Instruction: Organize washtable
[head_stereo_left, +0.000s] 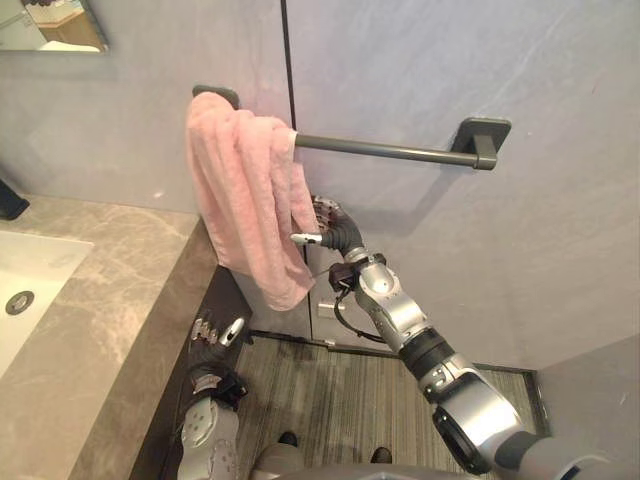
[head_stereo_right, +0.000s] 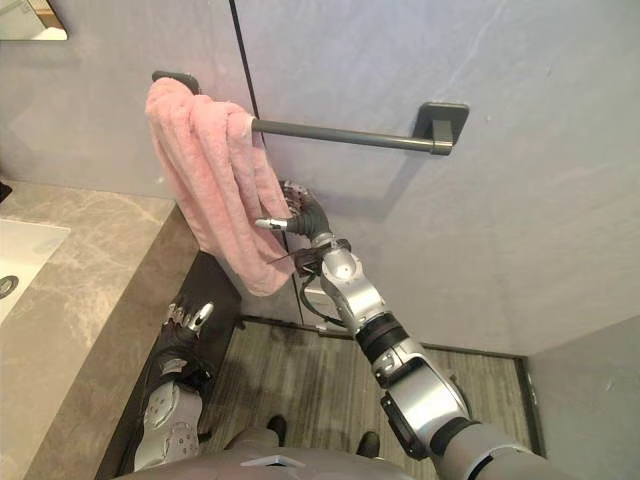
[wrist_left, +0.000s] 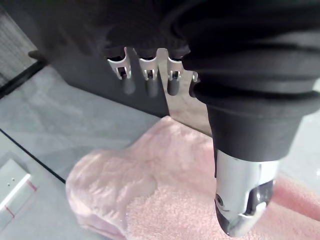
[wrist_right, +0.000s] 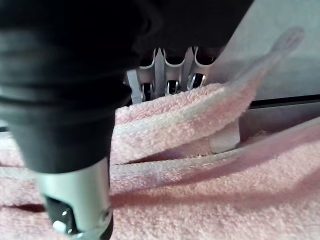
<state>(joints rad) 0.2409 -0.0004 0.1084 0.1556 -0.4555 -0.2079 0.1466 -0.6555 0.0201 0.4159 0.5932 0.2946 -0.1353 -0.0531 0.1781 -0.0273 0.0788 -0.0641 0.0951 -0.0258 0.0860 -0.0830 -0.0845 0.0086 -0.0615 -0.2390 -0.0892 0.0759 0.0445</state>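
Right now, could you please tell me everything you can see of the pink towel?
The towel is pink, thick and fluffy, bunched over the left end of a dark rail on the grey wall, hanging in uneven folds above the counter end. Most of the rail is bare. The right hand is closing around the towel at its right edge between thumb and fingers.

Pink towel (head_stereo_right: 215, 190) hangs bunched over the left end of the dark grey towel bar (head_stereo_right: 340, 134), which is wall-mounted with its right bracket bare. Right hand (head_stereo_right: 300, 222) is up against the towel's right edge, about halfway down, touching the cloth. Left hand (head_stereo_right: 190, 322) sits low beside the dark cabinet front (head_stereo_right: 205, 285), fingers loosely straight, holding nothing. Marble countertop (head_stereo_right: 80, 300) is on the left, with the white sink (head_stereo_right: 25, 250) at the frame edge. Striped floor (head_stereo_right: 300, 375) below.
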